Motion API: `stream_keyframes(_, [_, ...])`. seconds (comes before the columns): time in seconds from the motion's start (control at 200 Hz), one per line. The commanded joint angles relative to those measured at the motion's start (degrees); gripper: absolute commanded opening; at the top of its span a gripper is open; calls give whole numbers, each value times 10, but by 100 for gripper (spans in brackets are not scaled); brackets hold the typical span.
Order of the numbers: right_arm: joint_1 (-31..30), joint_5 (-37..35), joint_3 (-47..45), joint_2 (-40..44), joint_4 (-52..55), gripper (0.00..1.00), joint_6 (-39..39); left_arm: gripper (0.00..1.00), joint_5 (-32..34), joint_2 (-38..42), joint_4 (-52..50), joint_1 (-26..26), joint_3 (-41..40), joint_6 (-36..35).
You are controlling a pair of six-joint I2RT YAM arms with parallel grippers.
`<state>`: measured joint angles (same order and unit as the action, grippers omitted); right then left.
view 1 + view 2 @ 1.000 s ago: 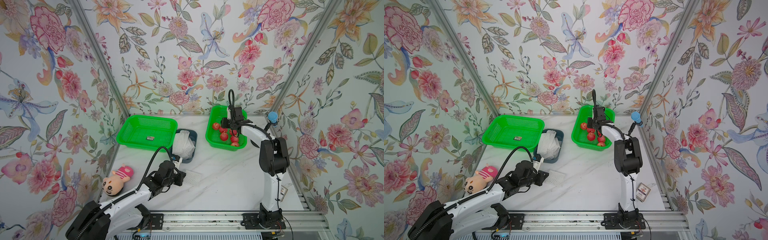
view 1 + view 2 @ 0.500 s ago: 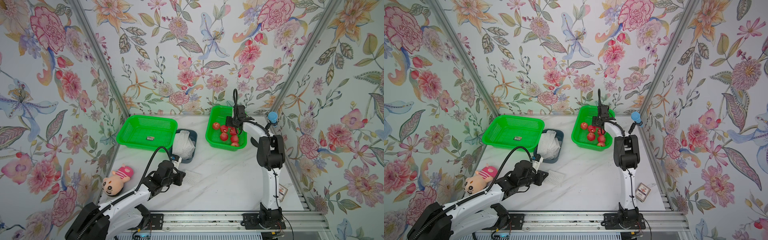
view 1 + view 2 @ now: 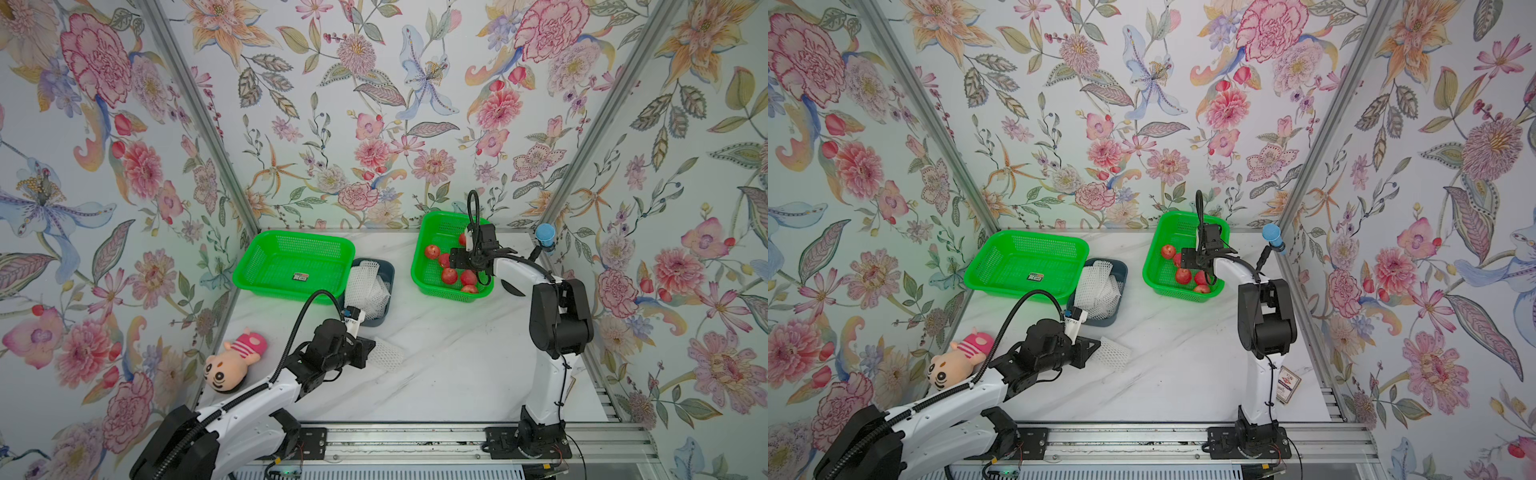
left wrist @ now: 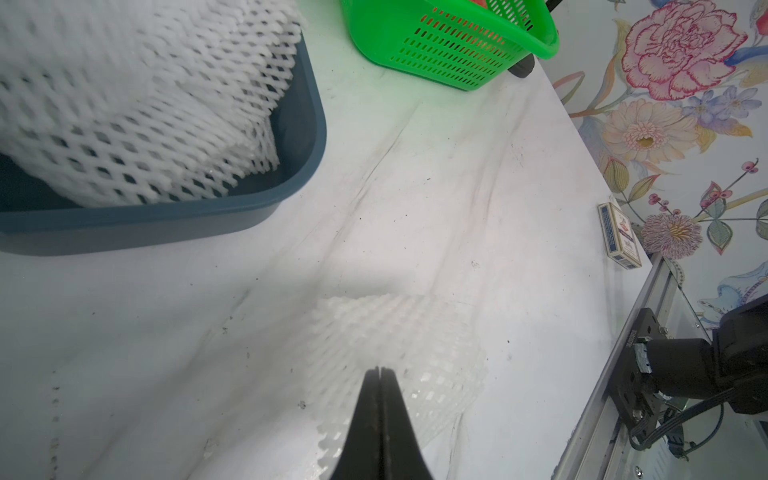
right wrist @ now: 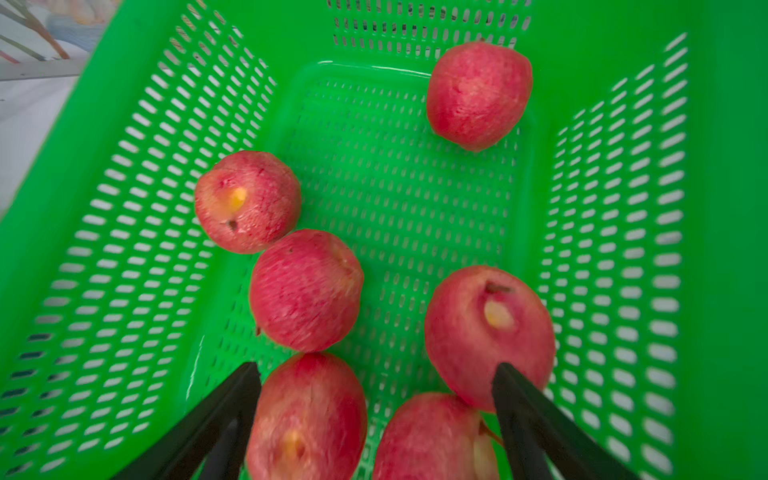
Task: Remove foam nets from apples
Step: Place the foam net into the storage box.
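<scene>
Several bare red apples point(image 5: 305, 291) lie in the right green basket point(image 3: 428, 224), also seen in a top view point(image 3: 1182, 276). My right gripper point(image 5: 376, 368) hangs open just above them, with two apples between and below its fingers but nothing gripped; both top views show it over the basket point(image 3: 459, 262). Near the front left, my left gripper point(image 4: 379, 370) is shut on the edge of an empty white foam net point(image 4: 399, 345), which trails from its tip just above the table point(image 3: 386, 356). More foam nets point(image 3: 365, 284) are piled in the dark blue bin point(image 3: 384, 270).
A green basket point(image 3: 291, 239) with a small dark packet in it stands at the back left, touching the blue bin. A pink striped plush toy point(image 3: 235, 359) lies by the left wall. A small card box point(image 3: 1287, 384) sits at the right table edge, and a blue-tipped post point(image 3: 544, 237) stands behind the right arm.
My right gripper has opened wide and shifted a little over the apple basket. My left gripper has stayed in place with the foam net at its tip.
</scene>
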<state>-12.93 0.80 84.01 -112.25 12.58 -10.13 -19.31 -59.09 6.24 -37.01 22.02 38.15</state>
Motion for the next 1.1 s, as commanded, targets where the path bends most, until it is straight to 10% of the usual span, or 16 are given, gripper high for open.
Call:
stream_keyframes(0.0, [-25,30,-44,79,-37,92,26,0,1,7,6,5,3,15])
stream_keyframes(0.53, [-100,124,-212,263,-79,99,74,0,-4,-39,-62,36,214,-14])
stream_keyframes(0.981, [-143,168,-203,220,-108,100,76,0,29,-157,-34,147,282,-24])
stream_keyframes(1.096, [-164,188,-175,186,-119,88,66,0,26,-172,-17,165,266,-22])
